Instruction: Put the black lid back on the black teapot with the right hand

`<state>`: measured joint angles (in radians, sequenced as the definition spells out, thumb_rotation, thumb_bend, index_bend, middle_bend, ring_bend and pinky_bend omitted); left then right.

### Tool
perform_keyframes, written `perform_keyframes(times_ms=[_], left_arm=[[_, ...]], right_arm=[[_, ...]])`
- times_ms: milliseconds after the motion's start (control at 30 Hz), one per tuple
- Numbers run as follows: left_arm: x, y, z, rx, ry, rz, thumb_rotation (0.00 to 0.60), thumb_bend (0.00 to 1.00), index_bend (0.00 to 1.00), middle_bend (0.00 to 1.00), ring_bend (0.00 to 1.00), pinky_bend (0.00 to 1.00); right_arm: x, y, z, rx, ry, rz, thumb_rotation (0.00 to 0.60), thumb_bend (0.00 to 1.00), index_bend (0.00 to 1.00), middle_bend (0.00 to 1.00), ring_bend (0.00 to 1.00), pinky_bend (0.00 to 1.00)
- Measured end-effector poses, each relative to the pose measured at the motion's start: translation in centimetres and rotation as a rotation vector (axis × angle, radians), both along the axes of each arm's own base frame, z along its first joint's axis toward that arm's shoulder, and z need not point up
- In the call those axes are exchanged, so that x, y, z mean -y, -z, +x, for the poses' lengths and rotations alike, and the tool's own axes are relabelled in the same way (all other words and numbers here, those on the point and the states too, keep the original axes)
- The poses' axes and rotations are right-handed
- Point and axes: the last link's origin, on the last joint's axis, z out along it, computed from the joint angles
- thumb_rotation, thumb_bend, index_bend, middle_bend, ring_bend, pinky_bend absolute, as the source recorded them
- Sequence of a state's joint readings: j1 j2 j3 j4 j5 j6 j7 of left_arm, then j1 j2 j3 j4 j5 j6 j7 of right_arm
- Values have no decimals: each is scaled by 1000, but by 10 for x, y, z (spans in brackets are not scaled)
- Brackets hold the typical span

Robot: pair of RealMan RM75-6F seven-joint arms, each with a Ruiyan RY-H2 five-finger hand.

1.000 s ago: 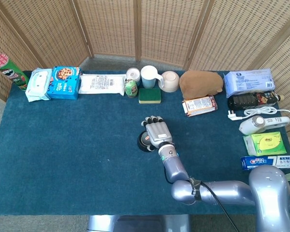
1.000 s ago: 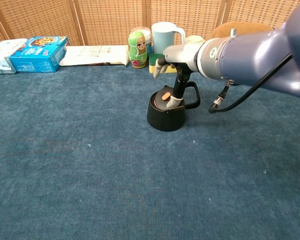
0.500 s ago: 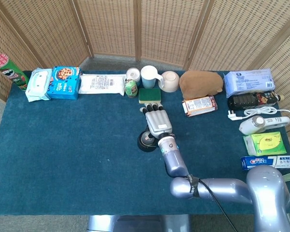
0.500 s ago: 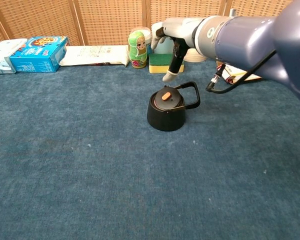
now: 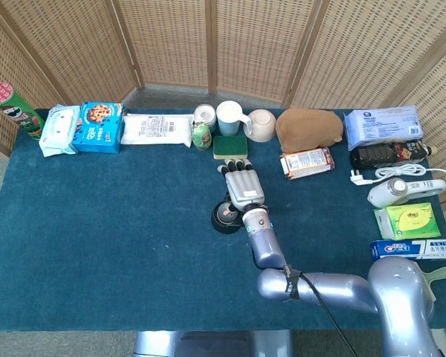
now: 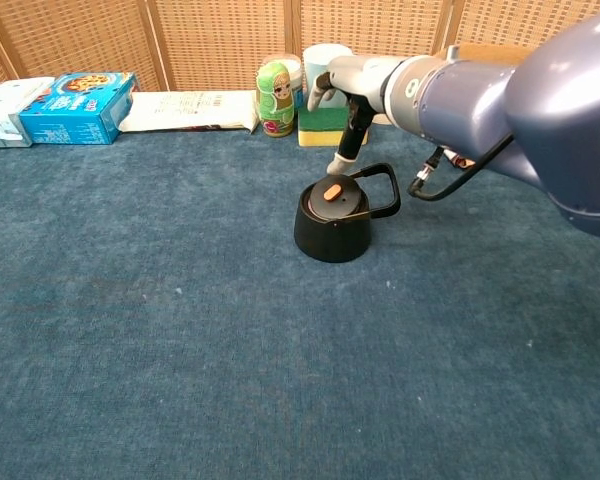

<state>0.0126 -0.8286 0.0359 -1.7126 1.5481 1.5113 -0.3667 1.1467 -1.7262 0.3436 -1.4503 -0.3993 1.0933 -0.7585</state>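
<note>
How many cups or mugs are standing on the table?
2, both in the back row: a pale blue mug behind the green sponge, and a cream cup just right of it. Others could be hidden behind the robot's arm.

One black teapot sits mid-table with one black lid on it. Behind the teapot are one sponge, one mug, one bowl and one can. Right of the teapot lie one toothpaste box and one green box. One robot hand is visible.
</note>
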Motion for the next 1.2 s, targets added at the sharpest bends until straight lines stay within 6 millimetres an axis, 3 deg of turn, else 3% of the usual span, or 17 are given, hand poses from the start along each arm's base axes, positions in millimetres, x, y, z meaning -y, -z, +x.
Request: perform_keyframes(times_ms=[800,1200], left_arm=[[0,-1,-1,5,-3,5,600,131,0,0,0,56],[1,-2,-1,10,-1,9,600,130,0,0,0,56]], right_arm=[[4,11,-11,-11,25,10,600,251,174,112,76,0],[-4,5,2,38,-12,19,600,250,174,111,76,0]])
